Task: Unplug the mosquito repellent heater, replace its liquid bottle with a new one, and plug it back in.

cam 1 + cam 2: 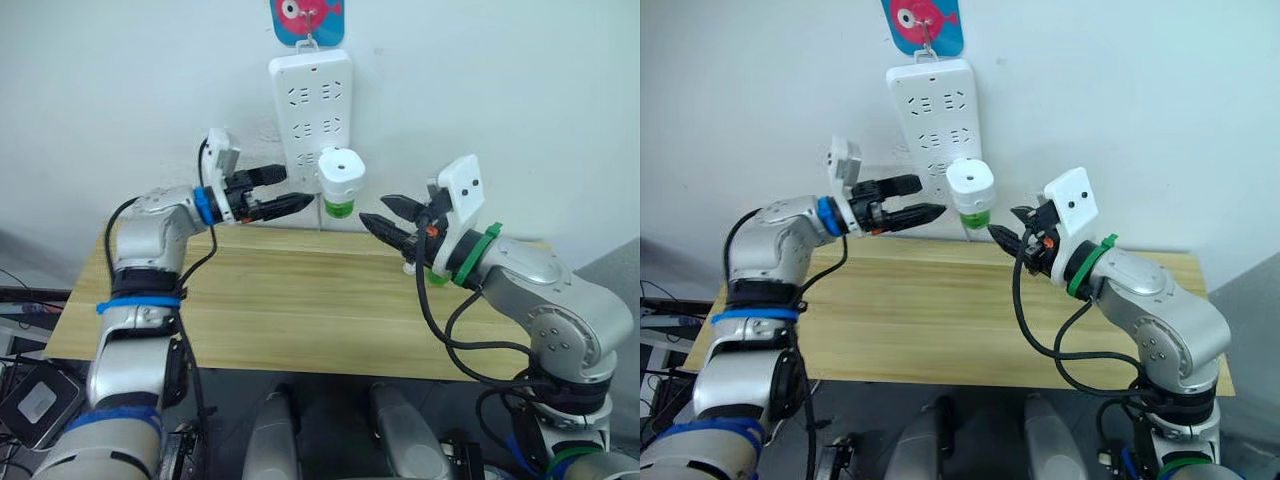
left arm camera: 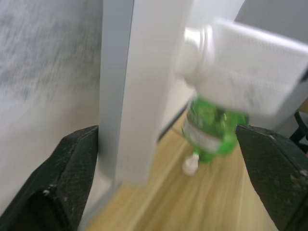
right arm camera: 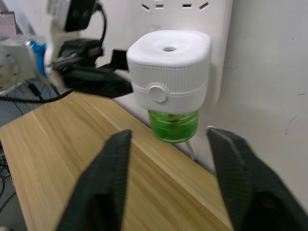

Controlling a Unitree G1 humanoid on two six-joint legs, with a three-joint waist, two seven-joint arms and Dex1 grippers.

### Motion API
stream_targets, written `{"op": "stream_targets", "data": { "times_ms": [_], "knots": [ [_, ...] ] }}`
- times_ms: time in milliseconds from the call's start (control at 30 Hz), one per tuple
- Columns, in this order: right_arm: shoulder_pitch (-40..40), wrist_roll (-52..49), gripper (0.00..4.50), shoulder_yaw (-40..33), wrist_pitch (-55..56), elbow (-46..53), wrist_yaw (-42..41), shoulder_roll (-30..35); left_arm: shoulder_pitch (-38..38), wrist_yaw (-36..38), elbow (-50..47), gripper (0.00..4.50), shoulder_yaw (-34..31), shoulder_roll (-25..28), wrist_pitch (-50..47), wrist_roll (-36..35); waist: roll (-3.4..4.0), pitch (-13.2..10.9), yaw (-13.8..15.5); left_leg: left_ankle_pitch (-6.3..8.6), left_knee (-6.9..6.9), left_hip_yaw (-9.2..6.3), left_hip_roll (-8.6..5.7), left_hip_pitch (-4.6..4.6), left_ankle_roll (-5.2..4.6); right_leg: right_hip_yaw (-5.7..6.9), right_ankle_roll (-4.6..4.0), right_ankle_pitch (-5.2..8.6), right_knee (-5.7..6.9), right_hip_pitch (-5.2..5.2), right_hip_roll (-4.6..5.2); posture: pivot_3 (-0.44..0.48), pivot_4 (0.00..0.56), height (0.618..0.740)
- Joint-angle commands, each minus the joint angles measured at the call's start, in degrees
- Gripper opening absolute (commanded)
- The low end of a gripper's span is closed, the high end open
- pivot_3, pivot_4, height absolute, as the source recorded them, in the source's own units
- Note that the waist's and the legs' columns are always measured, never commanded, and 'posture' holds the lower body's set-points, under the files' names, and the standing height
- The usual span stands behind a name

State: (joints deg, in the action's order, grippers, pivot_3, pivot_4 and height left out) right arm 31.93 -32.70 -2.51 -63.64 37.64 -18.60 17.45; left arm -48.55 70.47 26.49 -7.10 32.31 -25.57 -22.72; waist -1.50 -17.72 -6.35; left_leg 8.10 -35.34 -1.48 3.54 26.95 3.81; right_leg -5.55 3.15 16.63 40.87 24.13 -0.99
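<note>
White mosquito repellent heater, green bottle beneath, is being kept plugged into the wall power strip. Left gripper and right gripper are being held open, flanking it. Bottle label unreadable.

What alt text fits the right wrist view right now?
The white mosquito repellent heater, green liquid bottle beneath, sits plugged into the wall-hung power strip, framed by the right gripper with open jaws above the wooden table.

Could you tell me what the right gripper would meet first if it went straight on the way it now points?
Probably the mosquito repellent heater, plugged into the power strip: the open right gripper lines up with its green bottle, though depth is uncertain.
</note>
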Motion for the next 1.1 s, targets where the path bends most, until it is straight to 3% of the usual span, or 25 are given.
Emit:
{"op": "stream_targets", "data": {
  "times_ms": [33,100,133,400,733,1100],
  "knots": [
    [-0.17,0.51,0.9,3.43,4.97,-0.55,-0.82,-1.35,2.14,-1.67,-9.82,4.5,-2.74,2.87,-4.05,-3.72,-0.01,0.01,0.2,0.0,0.0,0.0,-0.01,0.0,0.0,0.0,0.0,0.0,0.0,-0.01,0.0,-0.067,0.251,0.74],
    [0.37,1.57,0.17,5.84,7.74,-2.92,-0.93,-2.64,5.46,-2.34,-16.25,4.5,-3.0,3.54,-6.83,-5.98,-0.04,0.02,0.41,0.0,-0.01,-0.01,-0.01,0.0,0.0,0.0,0.0,0.0,-0.01,-0.02,0.01,-0.057,0.254,0.74],
    [0.86,2.15,0.08,6.98,9.11,-4.2,-1.1,-3.22,7.16,-3.06,-19.69,4.5,-3.19,3.57,-8.06,-7.1,-0.03,0.02,0.52,0.0,-0.01,0.01,-0.02,-0.01,0.0,-0.01,0.01,0.0,-0.01,-0.03,0.02,-0.05,0.255,0.74],
    [4.58,4.24,0.08,10.07,14.19,-10.9,-1.62,-6.54,13.42,-9.0,-35.41,4.5,-4.51,4.58,-15.3,-13.95,-0.05,0.03,1.71,-0.07,-0.02,-0.01,-0.01,-0.02,0.12,0.01,0.01,0.01,-0.01,-0.03,0.03,-0.021,0.261,0.74],
    [6.12,8.12,0.08,11.01,16.99,-15.13,-0.03,-8.12,14.93,-10.54,-36.62,4.5,-4.69,7.94,-15.74,-16.27,-0.05,0.03,1.89,-0.07,0.06,0.01,-0.02,-0.04,0.12,0.0,0.0,0.01,-0.04,-0.02,0.03,-0.005,0.262,0.74],
    [6.45,10.92,0.08,11.73,18.77,-16.51,0.66,-8.88,14.14,-10.68,-35.0,4.5,-3.8,7.97,-14.59,-16.06,-0.05,0.03,2.14,-0.08,0.13,0.02,-0.01,-0.05,0.14,0.0,-0.01,0.01,-0.06,0.0,0.02,-0.021,0.261,0.74]
  ]
}}
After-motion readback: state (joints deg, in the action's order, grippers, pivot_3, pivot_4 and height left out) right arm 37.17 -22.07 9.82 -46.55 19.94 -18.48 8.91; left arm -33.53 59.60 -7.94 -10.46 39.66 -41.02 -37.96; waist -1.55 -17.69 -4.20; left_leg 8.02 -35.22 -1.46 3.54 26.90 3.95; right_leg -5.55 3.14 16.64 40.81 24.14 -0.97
